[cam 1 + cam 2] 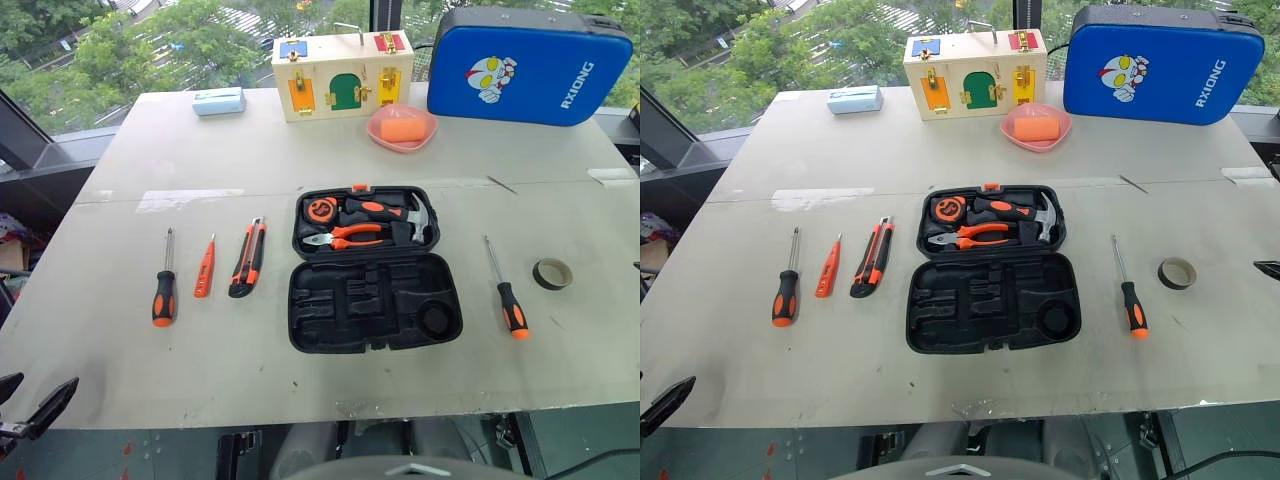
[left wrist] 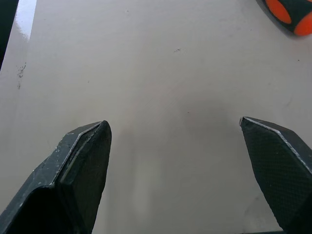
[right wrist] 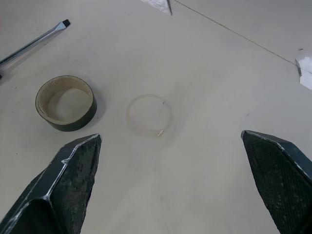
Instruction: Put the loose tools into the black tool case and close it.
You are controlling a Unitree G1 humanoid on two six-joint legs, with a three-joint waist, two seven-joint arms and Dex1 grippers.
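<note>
Nearest in the left eye view, the left gripper [image 1: 30, 405] hovers off the table's [image 1: 200, 150] front-left corner, fingers spread, holding nothing. Mid-table the black tool case [image 1: 375, 268] lies open — hammer, pliers and tape measure in its far half, near recesses bare. To its left lie a screwdriver [image 1: 164, 283], tester pen [image 1: 205, 268] and utility knife [image 1: 248, 258]; to its right, a second screwdriver [image 1: 507, 291] and the tape roll [image 1: 552, 273].

Left wrist view: fingers [image 2: 80, 165] wide apart over bare table.

Right wrist view: the right gripper [image 3: 170, 161] gapes wide — empty, with the tape roll near one finger.
</note>
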